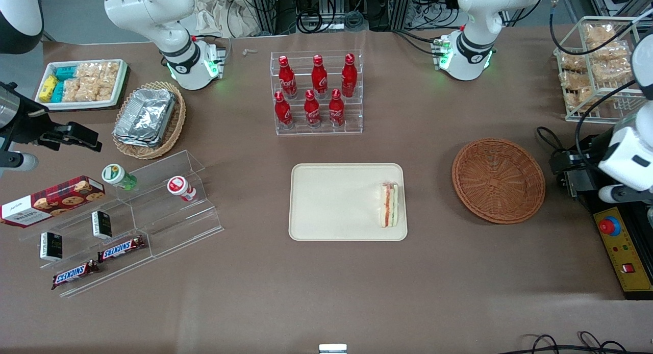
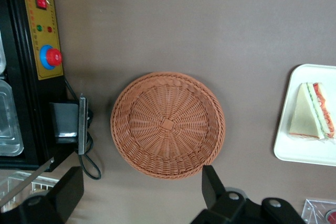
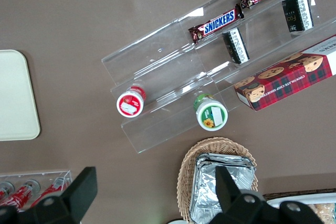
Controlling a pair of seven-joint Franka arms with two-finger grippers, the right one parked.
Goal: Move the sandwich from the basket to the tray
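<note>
The sandwich [image 1: 388, 205] lies on the cream tray [image 1: 331, 201], at the tray's end nearest the basket, with its red and green stripes showing. It also shows in the left wrist view [image 2: 312, 114] on the tray [image 2: 299, 150]. The reddish-brown wicker basket [image 1: 498, 180] stands beside the tray toward the working arm's end of the table and holds nothing [image 2: 167, 124]. My left gripper [image 2: 140, 190] is open and empty, high above the table next to the basket's rim, well apart from the sandwich.
A clear rack of red cola bottles [image 1: 316, 91] stands farther from the front camera than the tray. A black and yellow control box [image 1: 620, 242] with a red button [image 2: 51, 57] lies beside the basket. A wire rack of snacks [image 1: 597, 68] and a clear step shelf [image 1: 127, 216] stand at the table's ends.
</note>
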